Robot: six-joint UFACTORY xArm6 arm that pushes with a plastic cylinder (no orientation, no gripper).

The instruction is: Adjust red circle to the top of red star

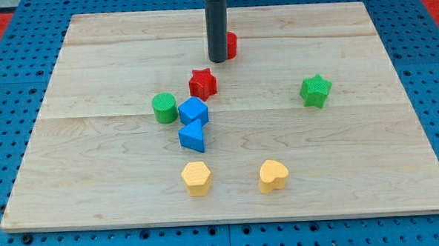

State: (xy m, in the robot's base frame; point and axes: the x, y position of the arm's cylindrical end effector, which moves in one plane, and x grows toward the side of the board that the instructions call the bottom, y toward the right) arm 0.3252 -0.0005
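Your rod has no claw to open or close, and my tip [218, 60] touches the red circle [232, 45] at upper centre, so nudge it left above the red star [202, 83].

Arm end = plain dark grey/black rod, smooth cylinder, approx same width top to btm. Faint sheen down its left side. My tip [218, 61] blunt, flat-cut. Pale mount piece just visible at frame top, w/ darker underside.
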